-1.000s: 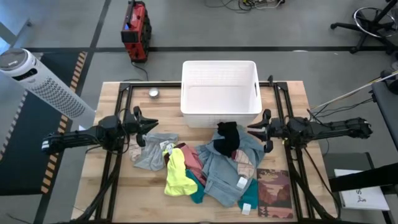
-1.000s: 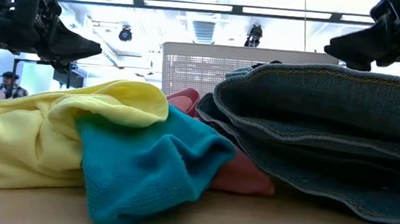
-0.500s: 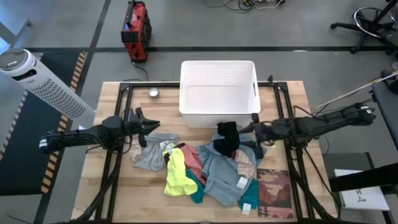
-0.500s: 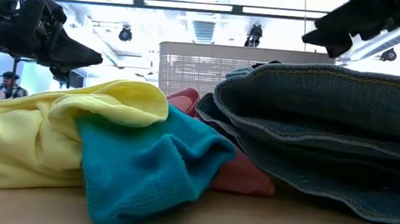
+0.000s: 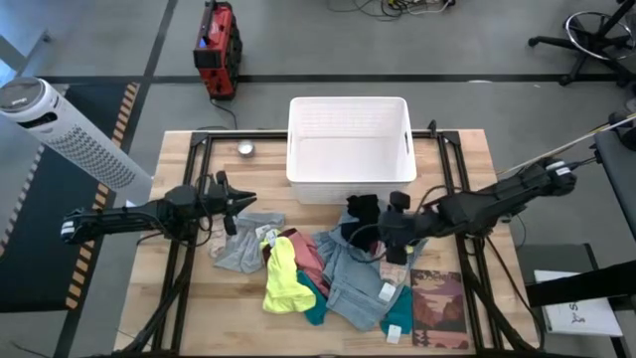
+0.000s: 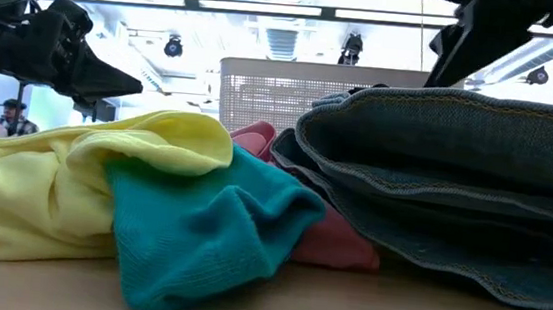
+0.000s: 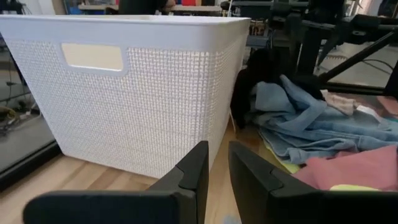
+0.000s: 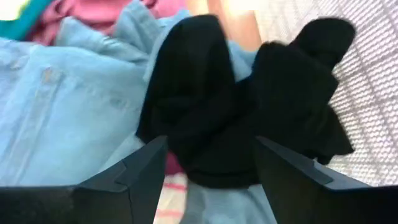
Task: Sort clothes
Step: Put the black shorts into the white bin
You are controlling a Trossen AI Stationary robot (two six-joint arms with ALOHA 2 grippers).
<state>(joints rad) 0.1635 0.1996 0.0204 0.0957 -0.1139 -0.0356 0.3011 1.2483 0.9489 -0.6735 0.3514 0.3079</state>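
The clothes lie in a heap mid-table: a black piece on top of a grey-blue denim garment, with neon yellow, pink, teal and grey pieces and small white tags. My right gripper is open and tipped down over the heap. In its wrist view the fingers stand on either side of the black piece, above it. My left gripper hovers at the heap's left, its fingers almost together, holding nothing.
A white perforated basket stands at the table's far middle, close behind the heap. A reddish-brown printed mat lies flat at the near right. A small round metal object sits at the far left. Black frame rails run along both table sides.
My right gripper has gone toward the table's left, from beside the heap to over it. It has tipped downward toward the black piece. The clothes have stayed where they were.
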